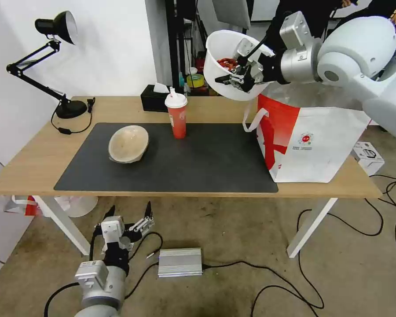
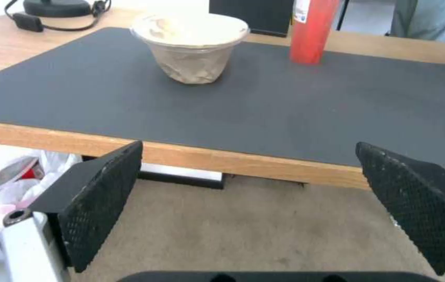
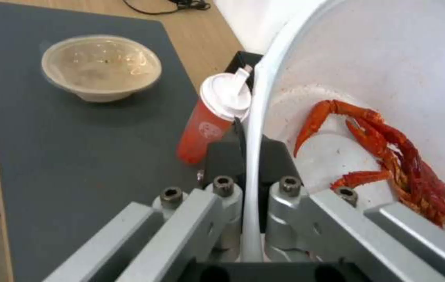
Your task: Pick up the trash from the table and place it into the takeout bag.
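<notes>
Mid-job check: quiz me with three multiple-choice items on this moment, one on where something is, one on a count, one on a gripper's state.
1. Where is the white plastic bowl?
A. on the mat
B. held in the air near the takeout bag
C. on the floor

2. How many trash items stand on the mat?
A. two
B. none
C. four

3. What is the left gripper doing?
A. clamping the cup
B. open, low in front of the table
C. inside the bag

Answers: B, the right gripper pinches its rim aloft; A, the pulp bowl and red paper cup; B, its fingers stand apart, holding nothing.
</notes>
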Controlling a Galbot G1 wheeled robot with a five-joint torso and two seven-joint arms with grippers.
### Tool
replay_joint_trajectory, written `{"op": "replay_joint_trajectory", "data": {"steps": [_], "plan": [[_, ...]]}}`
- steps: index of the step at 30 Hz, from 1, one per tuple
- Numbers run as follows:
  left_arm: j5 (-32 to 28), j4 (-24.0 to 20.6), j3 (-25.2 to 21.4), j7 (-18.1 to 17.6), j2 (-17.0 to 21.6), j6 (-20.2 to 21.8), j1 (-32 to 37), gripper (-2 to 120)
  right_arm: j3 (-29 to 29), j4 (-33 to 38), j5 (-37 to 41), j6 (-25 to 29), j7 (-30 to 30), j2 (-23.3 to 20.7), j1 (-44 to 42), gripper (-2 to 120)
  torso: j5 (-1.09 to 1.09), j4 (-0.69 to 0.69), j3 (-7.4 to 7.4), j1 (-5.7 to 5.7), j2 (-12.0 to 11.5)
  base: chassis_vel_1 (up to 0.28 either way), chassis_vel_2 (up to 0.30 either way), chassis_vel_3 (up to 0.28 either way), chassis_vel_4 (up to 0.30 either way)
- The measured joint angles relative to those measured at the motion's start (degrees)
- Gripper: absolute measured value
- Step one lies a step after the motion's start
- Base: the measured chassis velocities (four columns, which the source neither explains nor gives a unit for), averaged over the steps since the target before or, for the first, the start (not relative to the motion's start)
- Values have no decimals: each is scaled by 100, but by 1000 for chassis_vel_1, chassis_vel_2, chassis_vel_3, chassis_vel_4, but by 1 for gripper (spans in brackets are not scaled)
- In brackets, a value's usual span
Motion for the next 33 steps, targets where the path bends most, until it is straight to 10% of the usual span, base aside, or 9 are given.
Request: {"op": "replay_joint_trajectory", "data": {"steps": [33], "plan": [[-42, -20, 13, -1, 0, 0, 5, 100, 447, -78, -115, 8, -62, -509, -394, 0, 0, 0, 0, 0, 0, 0, 0, 0, 0]]}}
